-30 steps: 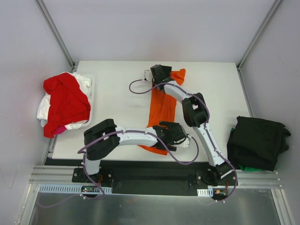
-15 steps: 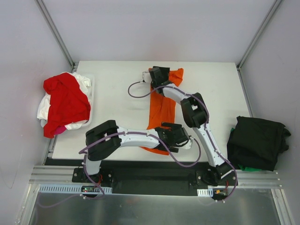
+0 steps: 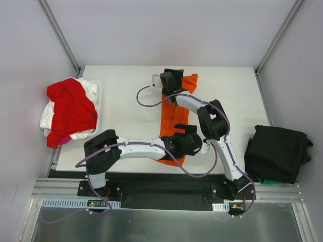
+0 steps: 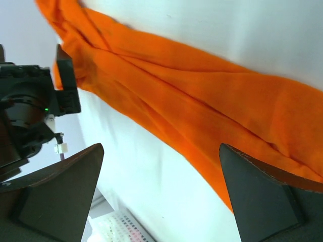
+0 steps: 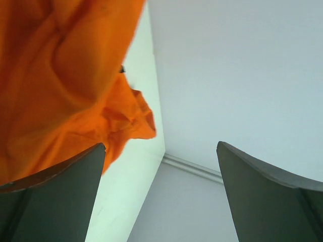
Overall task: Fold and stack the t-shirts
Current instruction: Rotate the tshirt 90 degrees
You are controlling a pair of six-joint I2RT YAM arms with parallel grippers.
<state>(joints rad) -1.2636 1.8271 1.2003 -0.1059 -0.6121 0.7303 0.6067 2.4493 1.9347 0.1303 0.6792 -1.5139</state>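
The orange shirt (image 3: 174, 116) lies on the surface (image 3: 126, 106) as a long, creased band. It runs from beneath the left tool (image 4: 160, 156) away to the right tool (image 5: 160, 151) at its far end. It looks narrowed lengthwise but not yet folded into a compact packet, so the task seems to be at an early or middle stage.

Well off to the left tool's outer side, a red shirt (image 3: 70, 108) and a white shirt (image 3: 48, 116) sit heaped together, unfolded. Beyond the right arm's outer side, off the surface, rests a black pile (image 3: 277, 151). Whether it is neatly folded cannot be told.

The left arm reaches low across the near edge, with its tool above the shirt's near end. Its jaws are spread wide and hold nothing. The right arm stretches forward with a bent elbow to the far end. Its tool also gapes wide and empty, with the cloth lying to one side of it.
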